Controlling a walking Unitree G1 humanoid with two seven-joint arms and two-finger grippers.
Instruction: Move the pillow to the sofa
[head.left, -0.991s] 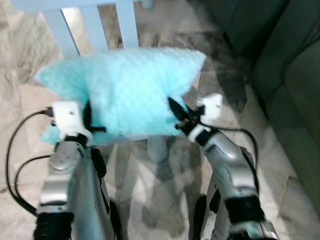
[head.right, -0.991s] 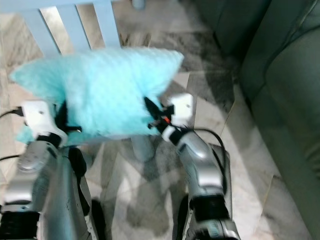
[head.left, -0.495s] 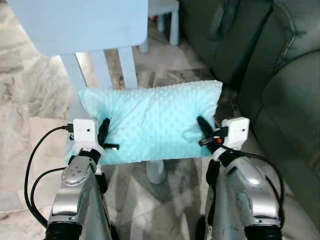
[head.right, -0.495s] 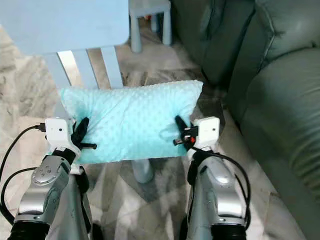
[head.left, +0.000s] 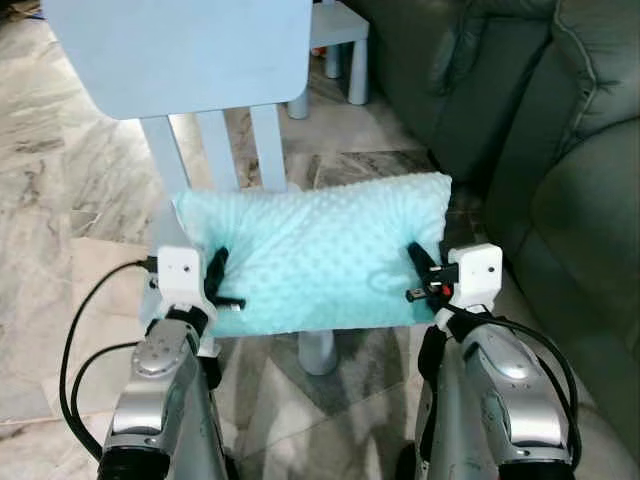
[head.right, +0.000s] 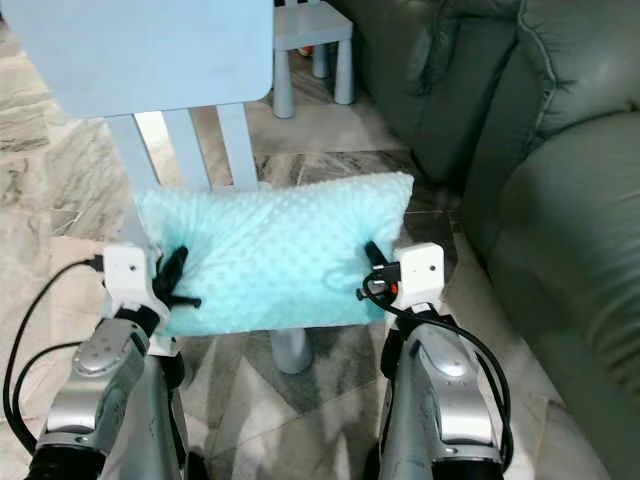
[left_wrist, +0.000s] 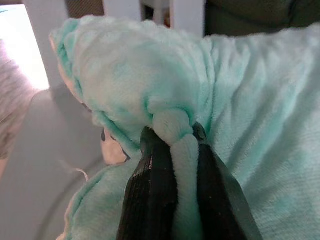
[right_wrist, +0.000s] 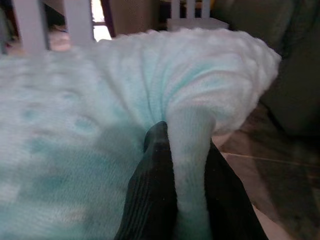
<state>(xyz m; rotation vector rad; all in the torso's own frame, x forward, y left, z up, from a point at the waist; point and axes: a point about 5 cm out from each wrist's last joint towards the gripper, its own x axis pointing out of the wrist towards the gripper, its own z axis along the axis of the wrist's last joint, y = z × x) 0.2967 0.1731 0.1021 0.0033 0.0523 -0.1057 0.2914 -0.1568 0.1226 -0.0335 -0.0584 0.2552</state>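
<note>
A light turquoise dotted pillow (head.left: 320, 255) hangs in the air between my two arms, in front of a pale blue chair. My left gripper (head.left: 218, 285) is shut on a fold of the pillow (left_wrist: 250, 100) at its left end. At the right end, my right gripper (head.left: 418, 268) is shut on another pinch of the pillow (right_wrist: 90, 115). In both wrist views the black fingers (left_wrist: 155, 190) squeeze a ridge of fabric. The dark green sofa (head.left: 580, 170) stands to the right, close to my right arm.
A pale blue chair (head.left: 190, 60) with a slatted back stands directly behind the pillow, its leg (head.left: 318, 350) below it. A small pale blue stool (head.left: 340, 40) sits farther back near the sofa. Marble floor (head.left: 60, 220) lies to the left.
The camera has steadied and tilted up, so more of the chair and sofa shows. Both grippers keep their hold, and the pillow now sits level instead of tilted.
</note>
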